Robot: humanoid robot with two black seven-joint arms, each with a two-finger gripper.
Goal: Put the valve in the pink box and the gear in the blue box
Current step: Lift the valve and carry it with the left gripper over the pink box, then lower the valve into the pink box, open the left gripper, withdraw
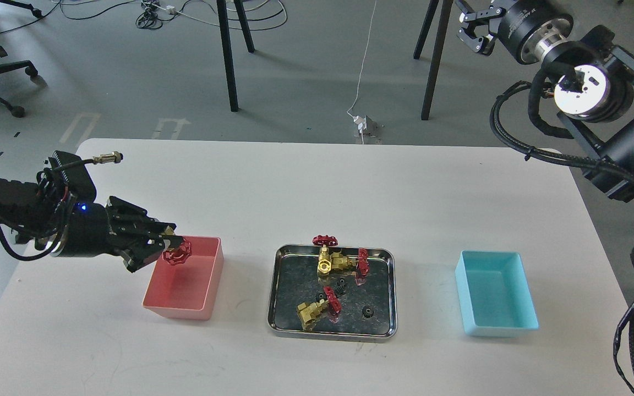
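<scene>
My left gripper (171,247) is shut on a valve (177,252); its dark red handwheel shows at the fingertips, held over the left part of the pink box (207,294). Three more valves (331,263) lie in the steel tray (386,330) with a few tiny black gears (367,312). The blue box (515,327) stands empty to the right of the tray. My right gripper (474,27) is raised at the top right, far from the table, with its fingers spread apart and nothing between them.
The white table (317,181) carries only the two boxes and the tray. Chair and stand legs (229,55) and cables lie on the floor behind it. My right arm's cables (526,148) hang over the table's right edge.
</scene>
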